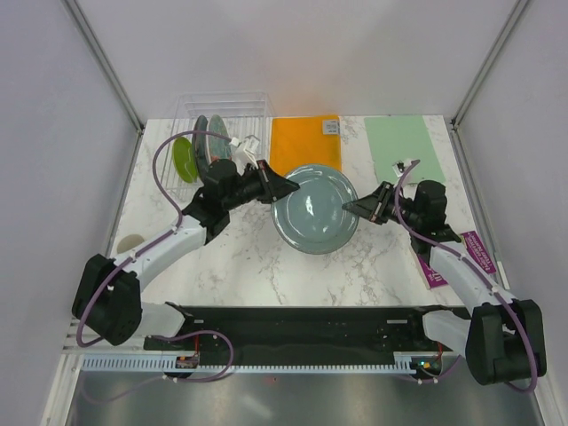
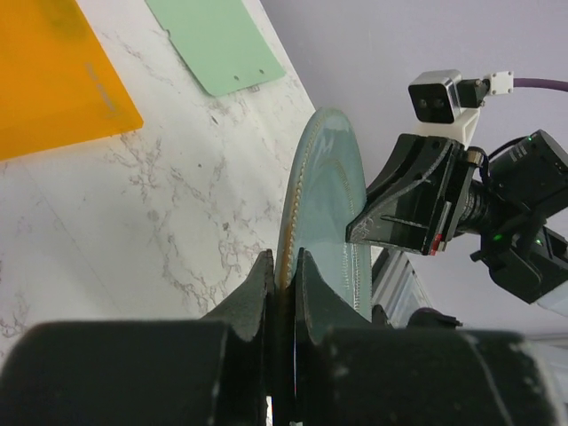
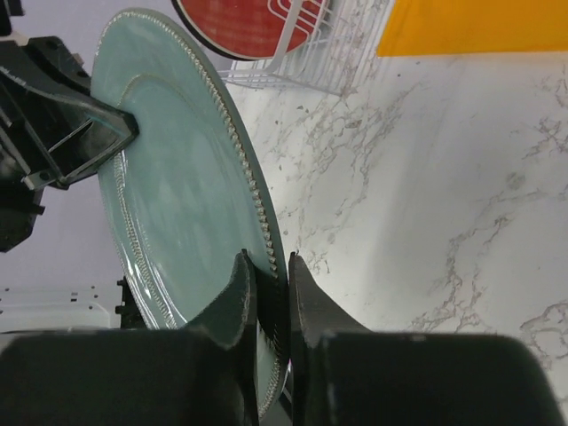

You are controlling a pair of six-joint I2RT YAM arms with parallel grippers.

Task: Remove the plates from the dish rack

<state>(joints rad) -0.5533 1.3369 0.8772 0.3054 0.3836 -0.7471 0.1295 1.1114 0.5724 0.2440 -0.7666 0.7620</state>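
A grey-green plate (image 1: 315,209) hangs between both arms above the marble table, tilted. My left gripper (image 1: 288,186) is shut on its left rim; the left wrist view shows both fingers (image 2: 257,288) pinching the edge of the plate (image 2: 328,195). My right gripper (image 1: 351,209) holds the opposite rim, its jaws closed on the beaded edge of the plate (image 3: 169,177). The clear dish rack (image 1: 222,111) stands at the back left. It holds a lime-green plate (image 1: 184,160), a dark teal plate (image 1: 217,133) and a red plate (image 3: 244,22).
An orange mat (image 1: 304,140) lies behind the held plate and a pale green mat (image 1: 404,146) at the back right. A purple packet (image 1: 457,257) lies by the right arm. A small round spot (image 1: 130,240) marks the table's left edge.
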